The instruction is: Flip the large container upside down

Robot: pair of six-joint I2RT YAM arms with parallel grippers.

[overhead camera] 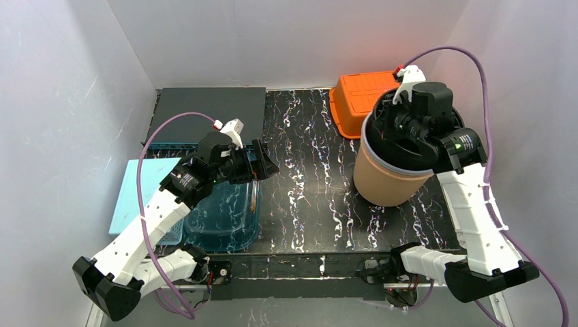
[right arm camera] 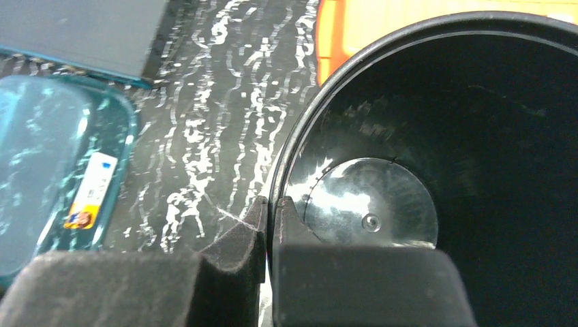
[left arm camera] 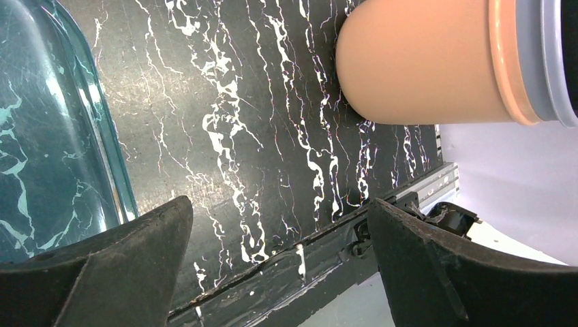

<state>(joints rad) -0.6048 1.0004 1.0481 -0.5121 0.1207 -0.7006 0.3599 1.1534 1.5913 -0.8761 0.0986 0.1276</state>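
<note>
One large container (overhead camera: 385, 184), peach outside and black inside, stands mouth-up on the right half of the marbled table (overhead camera: 307, 136), base down on the top. Two arms, two grippers: right gripper (right arm camera: 269, 212) is pinched on the container's rim, one finger inside, one outside; left gripper (left arm camera: 279, 225) hangs w/ jaws spread wide, nothing between them, over the table beside one see-through teal tub (overhead camera: 225, 218). One orange bin (overhead camera: 361, 95) sits just behind the container, partly hidden by it. One dark board (overhead camera: 204, 112) lies at rear left; one light-blue tray (overhead camera: 129, 191) is partly covered by the left arm. Label (right arm camera: 92, 191) in the tub is too small to read. In the top view the wrist hides the right fingertips.
</note>
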